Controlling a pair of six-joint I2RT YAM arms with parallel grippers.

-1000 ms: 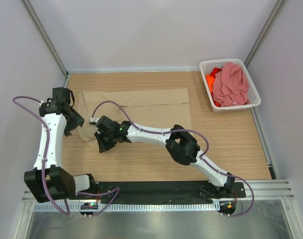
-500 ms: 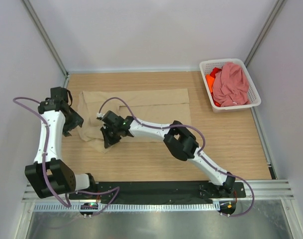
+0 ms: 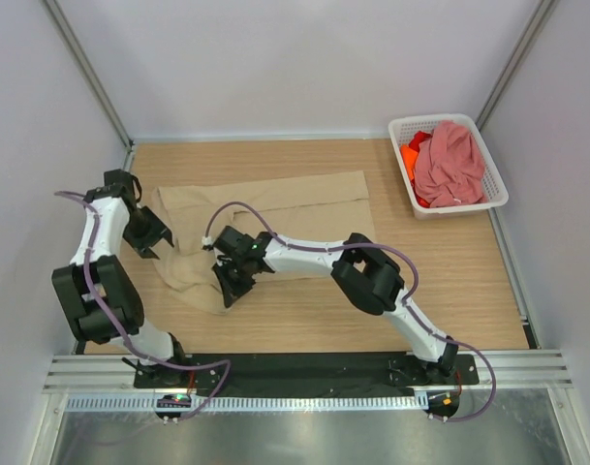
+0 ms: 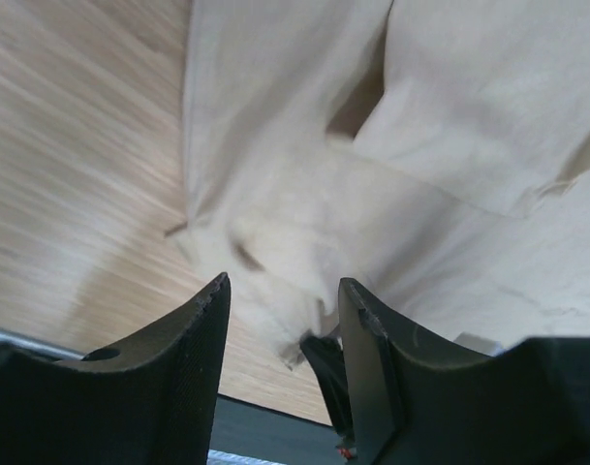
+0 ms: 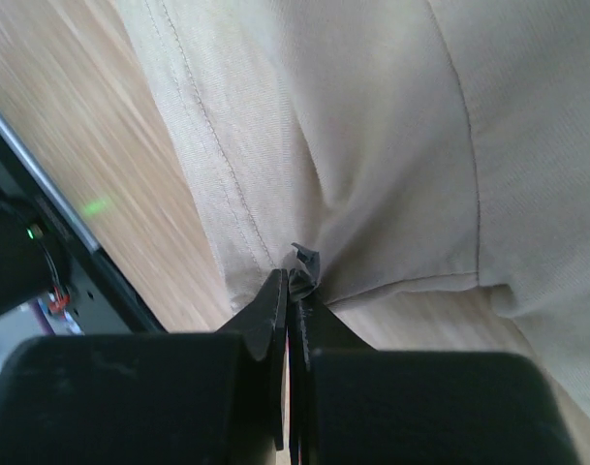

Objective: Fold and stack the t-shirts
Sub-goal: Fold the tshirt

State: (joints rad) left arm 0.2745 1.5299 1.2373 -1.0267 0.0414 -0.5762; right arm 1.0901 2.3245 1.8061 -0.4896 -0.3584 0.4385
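Observation:
The beige-tan t-shirt lies spread across the left and middle of the table, its near-left part bunched. My right gripper is shut on a fold at the shirt's near-left edge; the right wrist view shows cloth pinched between the tips with the beige shirt beyond. My left gripper hovers open over the shirt's left edge, with nothing between its fingers and the beige shirt below. The dusty pink t-shirt lies on the bright orange one in the basket.
A white lattice basket stands at the back right corner. Bare wooden table lies to the right of the beige shirt. A black base rail runs along the near edge. White walls close in both sides.
My right gripper has moved right and toward the near edge, dragging the shirt's near-left edge along. The left arm has swung its elbow in, and its jaws have narrowed slightly.

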